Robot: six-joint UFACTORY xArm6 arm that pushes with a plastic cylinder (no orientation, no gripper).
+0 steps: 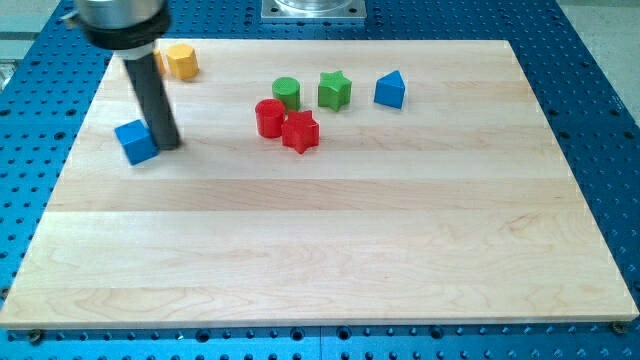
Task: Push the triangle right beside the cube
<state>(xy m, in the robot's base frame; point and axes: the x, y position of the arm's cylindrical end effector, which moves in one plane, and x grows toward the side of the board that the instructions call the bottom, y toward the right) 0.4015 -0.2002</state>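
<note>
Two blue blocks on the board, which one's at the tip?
The blue cube, at the view's left; my tip sits against its right side. The blue triangle is far right.

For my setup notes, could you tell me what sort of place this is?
Probably a robotics lab bench: a wooden board on a blue perforated table, small coloured blocks, and my tip beside the blue cube.

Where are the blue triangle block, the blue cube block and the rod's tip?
blue triangle block (390,90): camera view, front face.
blue cube block (136,141): camera view, top face.
my tip (167,146): camera view, rod's very end, by the cube's right side.
</note>
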